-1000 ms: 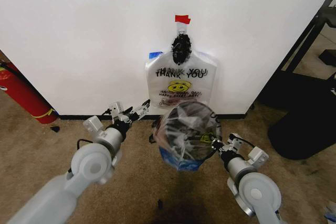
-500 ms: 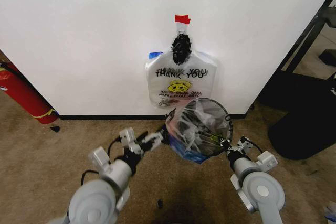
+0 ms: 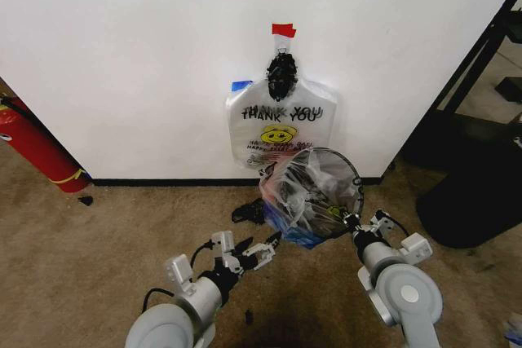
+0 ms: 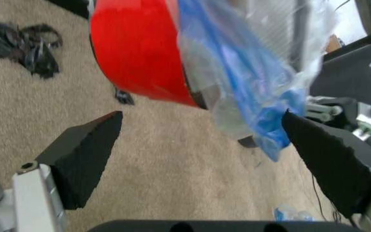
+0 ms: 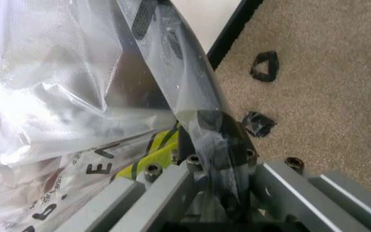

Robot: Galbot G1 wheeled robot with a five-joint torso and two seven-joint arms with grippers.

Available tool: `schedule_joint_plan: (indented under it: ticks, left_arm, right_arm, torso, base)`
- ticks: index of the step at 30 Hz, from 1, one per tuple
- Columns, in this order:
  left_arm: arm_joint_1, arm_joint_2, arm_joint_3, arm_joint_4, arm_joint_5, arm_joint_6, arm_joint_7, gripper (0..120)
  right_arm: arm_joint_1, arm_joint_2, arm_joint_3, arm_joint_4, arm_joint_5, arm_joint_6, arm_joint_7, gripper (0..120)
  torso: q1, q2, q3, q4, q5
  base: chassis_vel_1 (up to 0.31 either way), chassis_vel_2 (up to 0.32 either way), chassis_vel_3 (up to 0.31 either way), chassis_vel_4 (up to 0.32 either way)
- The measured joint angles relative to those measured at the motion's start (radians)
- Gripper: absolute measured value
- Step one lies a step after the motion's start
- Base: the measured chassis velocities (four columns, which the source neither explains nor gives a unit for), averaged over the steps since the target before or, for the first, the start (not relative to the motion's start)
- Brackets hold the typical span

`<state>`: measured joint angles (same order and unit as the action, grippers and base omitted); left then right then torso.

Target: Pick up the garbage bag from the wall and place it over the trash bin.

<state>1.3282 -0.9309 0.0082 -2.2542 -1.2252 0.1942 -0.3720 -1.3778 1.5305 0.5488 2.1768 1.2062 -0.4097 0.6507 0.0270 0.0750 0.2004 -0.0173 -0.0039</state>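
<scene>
The garbage bag [image 3: 281, 132] hanging on the wall [image 3: 122, 55] carries black capital lettering reading "THANK YOU", doubled as if printed on two overlapping layers. Under it sits a yellow smiley face, and below that run red lines of small print too fine to read. In the right wrist view, the bag over the trash bin [image 5: 192, 72] shows pieces of black lettering on its crumpled plastic, with an "E" legible beside a yellow patch; the rest is folded and unreadable. In the left wrist view, a dark unit [image 4: 366, 67] in the background bears a small white logo that cannot be made out.
</scene>
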Motion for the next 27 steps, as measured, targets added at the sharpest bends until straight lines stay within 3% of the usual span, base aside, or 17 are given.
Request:
schedule_joint_plan:
  ticks: [8, 10, 12, 17, 20, 25, 27]
  left_arm:
    - [-0.029, -0.040, 0.022, 0.036, -0.022, 0.004, 0.005, 91]
    - [-0.035, -0.041, 0.022, 0.037, -0.037, -0.009, 0.005, 81]
    - [-0.036, -0.039, 0.021, 0.036, -0.040, -0.011, 0.006, 80]
    - [-0.035, -0.040, 0.017, 0.029, -0.048, -0.019, 0.015, 56]
    - [-0.032, -0.043, 0.016, 0.027, -0.047, -0.020, 0.019, 50]
    - [-0.025, -0.045, 0.012, 0.026, -0.045, -0.025, 0.022, 26]
    - [-0.025, -0.044, 0.011, 0.026, -0.045, -0.027, 0.022, 23]
  right_arm:
    - [-0.005, 0.004, -0.005, 0.002, -0.003, -0.003, 0.000, 0]
    - [-0.005, 0.005, -0.010, 0.000, -0.004, -0.005, 0.000, 0]
    - [-0.004, 0.006, -0.010, -0.002, -0.005, -0.005, 0.000, 0]
    - [0.007, 0.026, -0.019, -0.004, -0.004, -0.005, 0.008, 0]
    - [0.014, 0.034, -0.023, -0.005, -0.004, -0.006, 0.012, 0]
    - [0.013, 0.040, -0.026, -0.010, -0.009, -0.007, 0.015, 0]
    - [0.013, 0.040, -0.026, -0.011, -0.010, -0.007, 0.015, 0]
  torso:
    - [0.000, 0.000, 0.000, 0.0001, 0.0000]
    - [0.000, 0.000, 0.000, 0.0001, 0.0000]
    - [0.000, 0.000, 0.000, 0.0001, 0.0000]
    - [0.000, 0.000, 0.000, 0.0001, 0.0001]
    - [0.000, 0.000, 0.000, 0.0002, 0.0000]
    - [0.000, 0.000, 0.000, 0.0001, 0.0000]
    - [0.000, 0.000, 0.000, 0.0001, 0.0000]
  base:
    - [0.000, 0.000, 0.000, 0.000]
    - [0.000, 0.000, 0.000, 0.000]
    - [0.000, 0.000, 0.000, 0.000]
    - [0.000, 0.000, 0.000, 0.000]
    - [0.000, 0.000, 0.000, 0.000]
    - [0.000, 0.000, 0.000, 0.000]
    - [0.000, 0.000, 0.000, 0.000]
